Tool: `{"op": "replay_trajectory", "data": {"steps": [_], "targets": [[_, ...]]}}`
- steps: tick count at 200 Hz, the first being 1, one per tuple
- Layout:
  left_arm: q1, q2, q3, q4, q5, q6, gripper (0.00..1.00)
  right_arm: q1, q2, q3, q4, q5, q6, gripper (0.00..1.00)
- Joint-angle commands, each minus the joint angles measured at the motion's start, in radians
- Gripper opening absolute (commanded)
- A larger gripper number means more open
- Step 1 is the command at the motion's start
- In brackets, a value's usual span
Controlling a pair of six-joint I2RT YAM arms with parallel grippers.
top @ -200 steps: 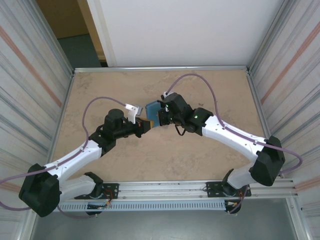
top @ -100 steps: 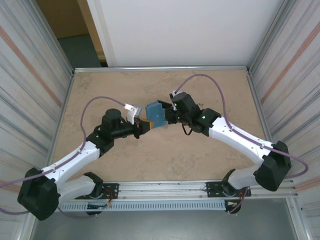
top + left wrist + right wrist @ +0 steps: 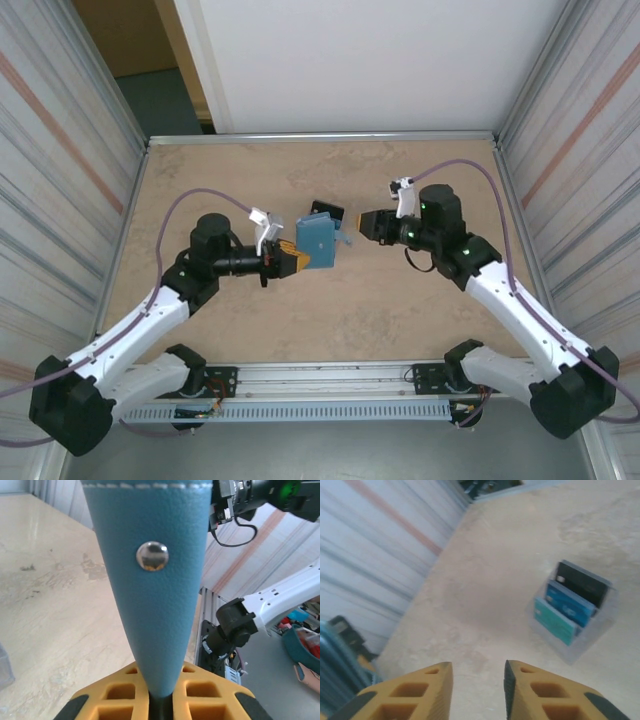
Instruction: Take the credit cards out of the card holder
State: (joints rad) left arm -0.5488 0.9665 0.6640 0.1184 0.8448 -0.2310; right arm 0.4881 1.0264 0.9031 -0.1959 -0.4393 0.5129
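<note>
The left gripper (image 3: 289,260) has its jaws clamped on the narrow end of the card holder (image 3: 150,605) and holds it above the table (image 3: 200,170). The teal-blue outer face with its metal snap (image 3: 152,556) is turned to the left wrist camera. The right gripper (image 3: 477,680) is apart from the holder, its jaws separated with nothing between them. The credit cards (image 3: 567,611), one teal, one blue and one black, stand in a clear tray (image 3: 612,611) on the table.

The top view is bright and even, with soft shadows on the table (image 3: 200,180). In the left wrist view the table glares pale at 10 o'clock and the snap (image 3: 152,556) on the card holder (image 3: 155,630) glints; the right wrist view is hazy and blurred.
</note>
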Motion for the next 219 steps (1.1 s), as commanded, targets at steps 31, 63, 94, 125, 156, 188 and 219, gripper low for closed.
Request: {"op": "replay_trajectory", "data": {"steps": [31,63,94,125,156,188,219], "targets": [[0.009,-0.03,0.026,0.05,0.078,0.029,0.0,-0.014,-0.135,-0.081,0.146,-0.264,-0.05,0.65],[0.013,-0.01,0.033,0.036,0.076,0.029,0.0,-0.009,-0.136,-0.073,0.155,-0.338,-0.054,0.99],[0.013,0.002,0.037,0.055,0.109,0.025,0.0,0.025,-0.101,-0.043,0.123,-0.345,-0.099,0.99],[0.012,0.008,0.049,0.045,0.11,0.025,0.0,0.089,-0.073,-0.006,0.071,-0.292,-0.157,0.99],[0.013,0.019,0.055,0.043,0.108,0.015,0.0,0.14,-0.044,0.014,0.036,-0.229,-0.189,0.99],[0.012,0.026,0.059,0.047,0.124,0.01,0.0,0.158,0.014,0.038,0.006,-0.183,-0.195,0.99],[0.013,0.017,0.052,0.049,0.148,0.017,0.0,0.15,0.031,0.046,-0.015,-0.154,-0.203,1.0]]}}
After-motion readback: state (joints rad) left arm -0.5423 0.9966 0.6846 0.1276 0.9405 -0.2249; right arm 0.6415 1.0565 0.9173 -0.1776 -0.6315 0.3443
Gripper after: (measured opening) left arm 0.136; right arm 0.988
